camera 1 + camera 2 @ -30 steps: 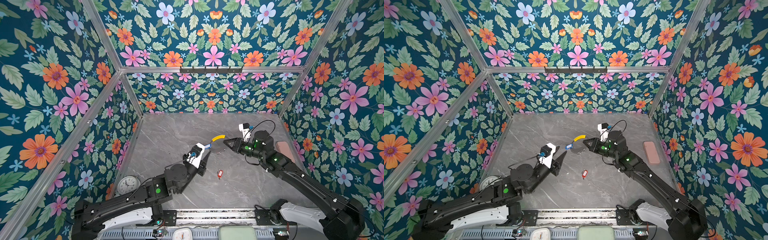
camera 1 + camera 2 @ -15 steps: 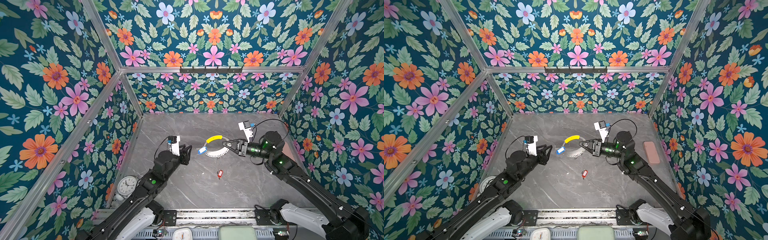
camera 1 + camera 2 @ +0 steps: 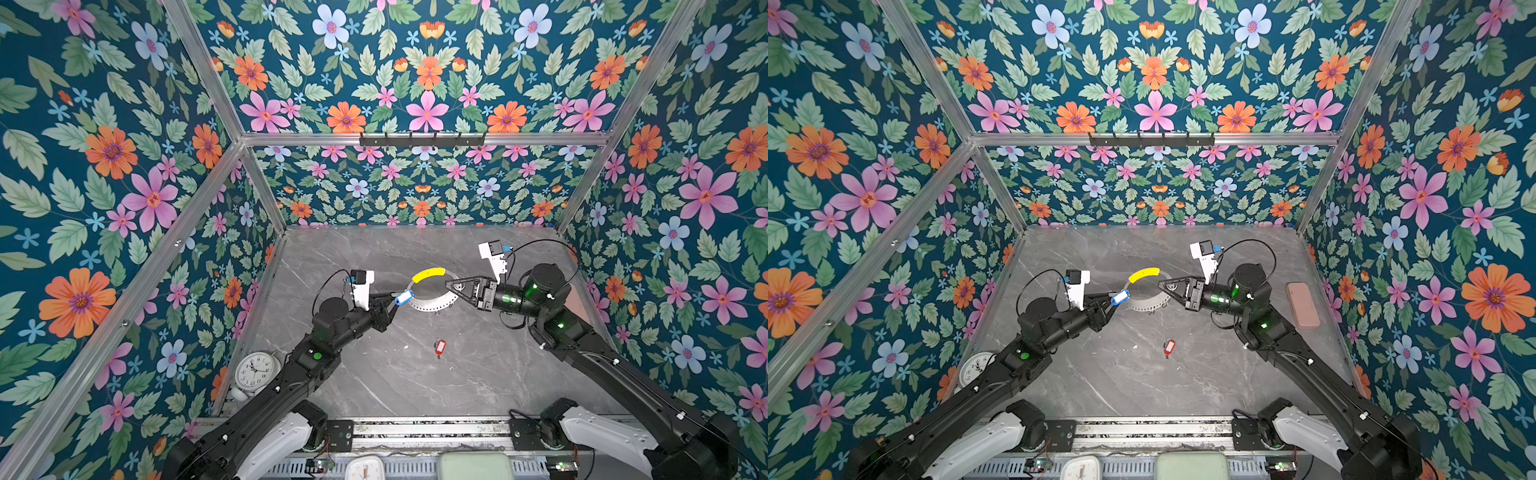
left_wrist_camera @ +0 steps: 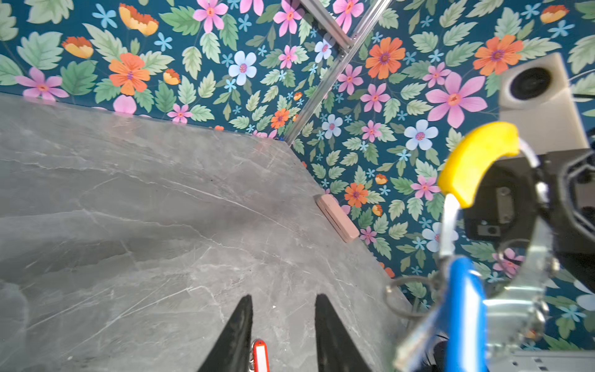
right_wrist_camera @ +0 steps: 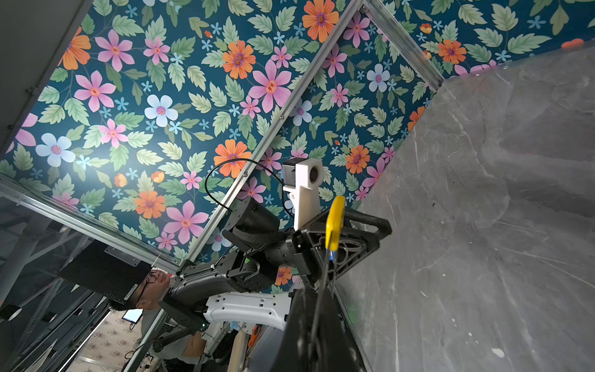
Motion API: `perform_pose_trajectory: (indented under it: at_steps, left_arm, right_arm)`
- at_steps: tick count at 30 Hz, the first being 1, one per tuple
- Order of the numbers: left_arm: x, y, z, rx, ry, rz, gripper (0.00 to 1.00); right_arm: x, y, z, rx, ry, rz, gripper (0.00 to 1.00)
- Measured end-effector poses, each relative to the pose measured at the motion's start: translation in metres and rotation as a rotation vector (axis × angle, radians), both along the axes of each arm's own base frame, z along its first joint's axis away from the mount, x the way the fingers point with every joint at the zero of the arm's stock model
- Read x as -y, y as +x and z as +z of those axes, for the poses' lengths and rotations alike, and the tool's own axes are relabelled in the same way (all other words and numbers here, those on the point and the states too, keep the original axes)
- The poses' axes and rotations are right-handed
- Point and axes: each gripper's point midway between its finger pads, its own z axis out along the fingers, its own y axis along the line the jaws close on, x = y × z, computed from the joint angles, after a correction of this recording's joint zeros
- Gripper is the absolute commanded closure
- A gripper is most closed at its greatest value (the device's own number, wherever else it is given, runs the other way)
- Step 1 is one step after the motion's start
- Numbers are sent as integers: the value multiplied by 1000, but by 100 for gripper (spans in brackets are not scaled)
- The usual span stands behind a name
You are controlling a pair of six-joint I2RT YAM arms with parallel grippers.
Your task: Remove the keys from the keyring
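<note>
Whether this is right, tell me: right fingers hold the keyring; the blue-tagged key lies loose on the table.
Wrong colour: both top views show the red-tagged key loose on the table. The blue-tagged key hangs at the keyring, held by the right fingers.

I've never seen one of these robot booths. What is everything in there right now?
keyring: one, grey hoop with a yellow section, mid-table, in the right gripper's grip
blue-tagged key: one, silver with a blue tag, at the keyring's left side
red-tagged key: one, silver with a red tag, lying loose on the table, nearer the front
round clock: one, white, front left corner
flat block: one, pink, along the right wall
hook rail: one, black, on the back wall
table: one, grey marble
left gripper: one, black, open, tips beside the blue tag
right gripper: one, black, shut on the keyring
</note>
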Motion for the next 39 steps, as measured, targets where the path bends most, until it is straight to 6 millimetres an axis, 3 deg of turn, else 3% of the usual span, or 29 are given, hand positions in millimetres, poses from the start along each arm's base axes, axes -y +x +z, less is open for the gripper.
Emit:
perform_pose_trajectory:
  at_steps: [9, 19, 22, 27, 35, 39]
  left_arm:
    - [5, -15, 28, 28, -45, -54, 76]
    - [28, -28, 22, -39, -60, -146, 74]
    - [38, -30, 30, -24, -72, -180, 72]
    - [50, -22, 30, -37, -72, -190, 70]
    - [45, -25, 67, 32, -94, -183, 62]
    - [31, -33, 86, 107, -72, -148, 57]
  right_arm:
    - [-1, 8, -11, -42, -7, -30, 100]
    - [-6, 14, -30, -95, -23, -39, 100]
    - [-9, 11, -30, -95, -23, -31, 100]
    - [-18, 8, -37, -106, -31, -3, 100]
    - [-20, 4, -47, -113, -37, 10, 100]
    - [-20, 1, -34, -77, -40, 40, 100]
